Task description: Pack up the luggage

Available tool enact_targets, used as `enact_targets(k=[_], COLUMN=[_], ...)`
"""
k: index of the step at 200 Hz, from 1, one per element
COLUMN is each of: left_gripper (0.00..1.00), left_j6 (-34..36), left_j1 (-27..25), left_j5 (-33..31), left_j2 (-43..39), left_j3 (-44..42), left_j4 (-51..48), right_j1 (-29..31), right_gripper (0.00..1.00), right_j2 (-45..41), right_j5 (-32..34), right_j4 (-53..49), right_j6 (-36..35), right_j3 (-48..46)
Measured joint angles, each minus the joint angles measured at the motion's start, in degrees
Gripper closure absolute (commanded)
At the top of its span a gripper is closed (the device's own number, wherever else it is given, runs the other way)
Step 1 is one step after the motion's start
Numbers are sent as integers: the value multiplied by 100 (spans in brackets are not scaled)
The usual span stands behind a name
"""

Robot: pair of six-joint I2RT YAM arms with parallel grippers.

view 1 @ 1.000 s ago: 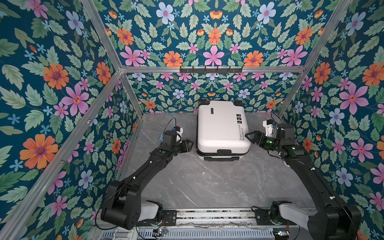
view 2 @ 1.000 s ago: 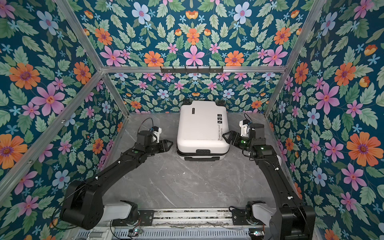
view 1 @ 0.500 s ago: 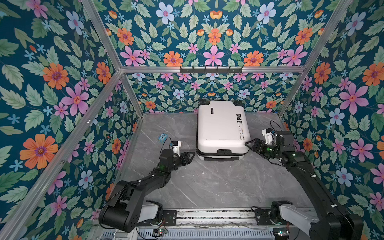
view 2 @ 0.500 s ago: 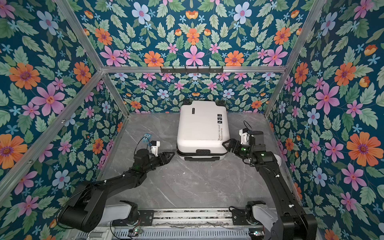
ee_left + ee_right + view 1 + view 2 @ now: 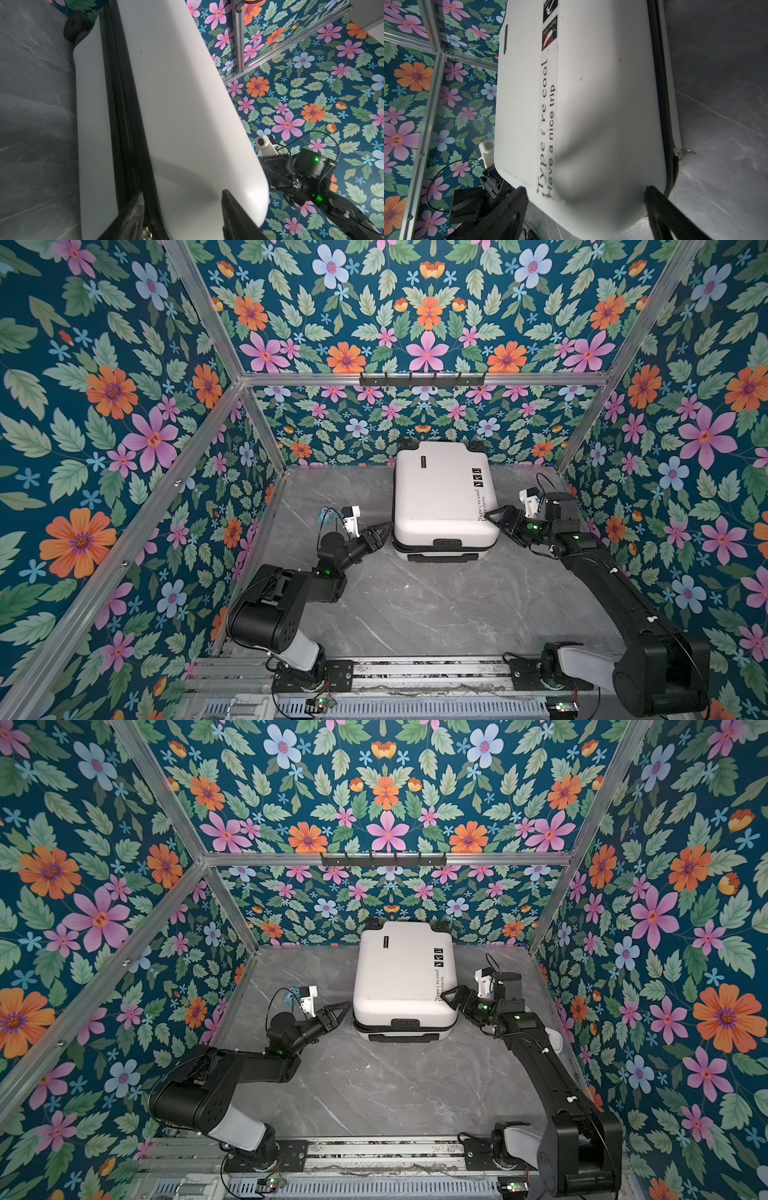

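Note:
The luggage (image 5: 442, 493) (image 5: 401, 973) is a white hard-shell suitcase lying flat and closed at the back middle of the grey table, black zipper band (image 5: 122, 116) along its side. My left gripper (image 5: 385, 529) (image 5: 182, 204) is at its near left corner, open, one finger by the zipper band and the other over the upper shell. My right gripper (image 5: 492, 516) (image 5: 585, 197) is open wide at the near right corner, its fingers straddling the upper shell beside the printed text (image 5: 548, 133). A zipper pull (image 5: 683, 152) sticks out on that side.
Floral walls with aluminium posts close in the left, right and back. A black hook rail (image 5: 422, 379) hangs on the back wall. A small blue object (image 5: 323, 516) lies on the table left of my left gripper. The arms' base rail (image 5: 415, 672) runs along the front.
The left arm has folded back toward its base while its gripper stayed by the suitcase's near left corner. The right gripper has come down a little at the near right corner. The suitcase has not moved.

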Motion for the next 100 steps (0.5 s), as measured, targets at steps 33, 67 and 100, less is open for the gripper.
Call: enact_targets(k=[33,67,100], left_gripper=[40,41,41], left_j6=[175,-46,-350], left_j1=[-11,-68,-302], left_j5=[-164,-334,-542], left_j2=[219,780,1244], left_j3=[275,396,610], left_j4=[-317,-22,439], right_j1=[127,280,286], right_gripper=[10,10,10], right_j2=[254,546,741], right_j5=[155,466,813], right_j4=[42,74,66], right_j6=[37,37,-7], right_j3=[208,505,789])
